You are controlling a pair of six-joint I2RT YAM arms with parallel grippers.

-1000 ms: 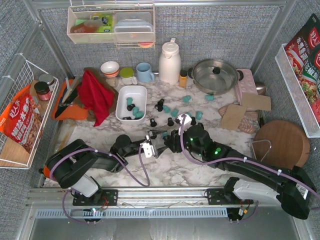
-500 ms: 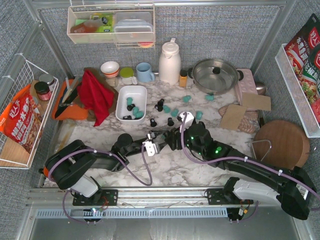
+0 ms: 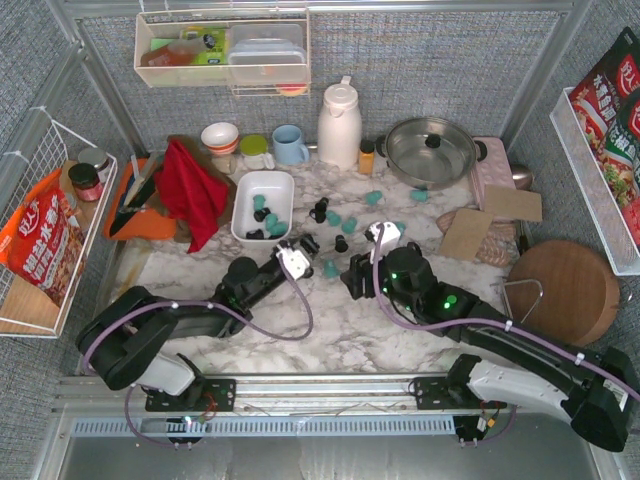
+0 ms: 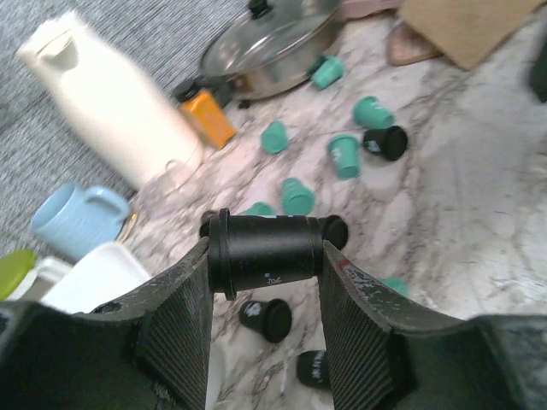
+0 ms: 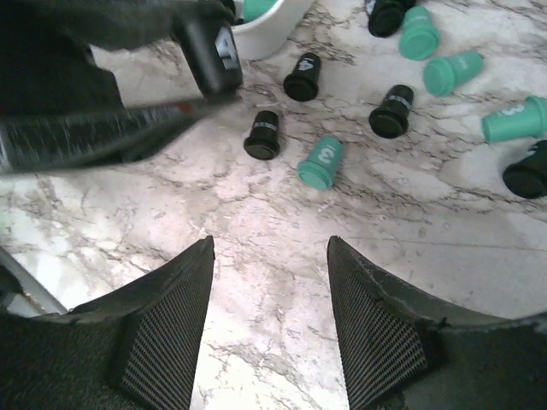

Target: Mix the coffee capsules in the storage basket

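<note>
Left pincer [image 4: 267, 256] grips a black pod at the basket's corner

Room first: the white storage basket [image 3: 241, 212] sits left of centre on the marble table [image 3: 330, 340]. A red cloth [image 3: 192, 188] hems it in on its left, and a blue mug [image 3: 290, 145] and white jug [image 3: 339, 125] stand behind it. To its right the loose coffee capsules [image 3: 335, 218], teal and black, lie scattered as far as the lidded pan [image 3: 430, 150]. Bare marble runs from that scatter down to the near rail (the widest open stretch). A round wooden board [image 3: 560, 285] lies at the right edge.

The left arm lies low, stretched diagonally from its base at the near left. Its wrist ends just off the basket's near right corner. Its fingers [image 4: 171, 333] are clamped on a black capsule [image 4: 267, 254], which sits crosswise between the pads, lifted off the marble. In the wrist view the basket's rim shows at the lower left, beside the pod and not under it. Several teal and black capsules lie inside the basket.

The right arm reaches in from the near right, elbow bent, its wrist just right of the left one. One teal capsule [image 3: 330, 268] lies on the table between the two. The right pincer [image 5: 269, 248] has its jaws spread with nothing between them, above bare marble. That teal capsule and a black pod [image 5: 262, 135] lie just beyond its fingertips.
</note>
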